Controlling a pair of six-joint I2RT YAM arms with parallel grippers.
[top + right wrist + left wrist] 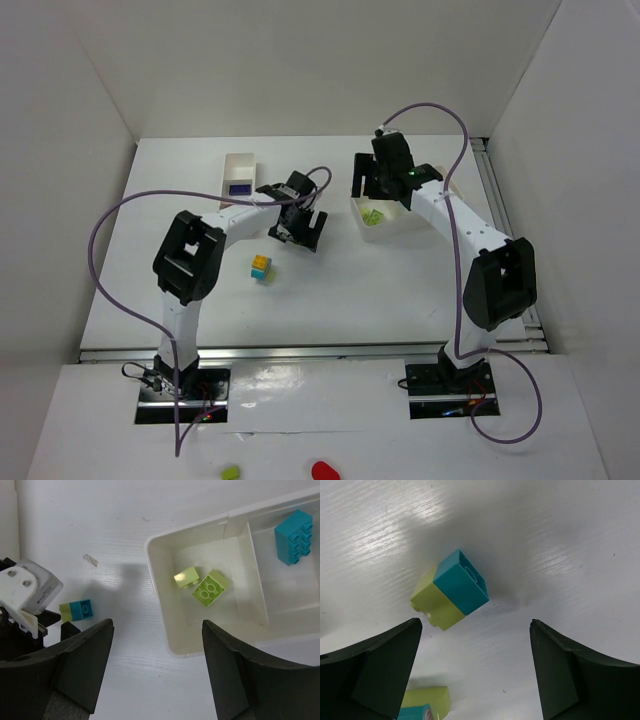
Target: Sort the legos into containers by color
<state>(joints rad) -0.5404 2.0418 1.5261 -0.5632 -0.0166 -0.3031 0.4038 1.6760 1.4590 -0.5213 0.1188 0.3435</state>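
Note:
A cyan-and-lime stacked lego lies on the white table just ahead of my left gripper, which is open and empty above it. It also shows in the right wrist view. A second stack, yellow on cyan and green, lies nearer the arms, and part of a lime-and-cyan brick shows in the left wrist view. My right gripper is open and empty over the back left corner of the right container. That container holds two lime bricks in one compartment and a cyan brick in another.
The left container stands at the back left with something blue in it. The left gripper and right gripper are close together mid-table. A red piece and a green piece lie on the front ledge.

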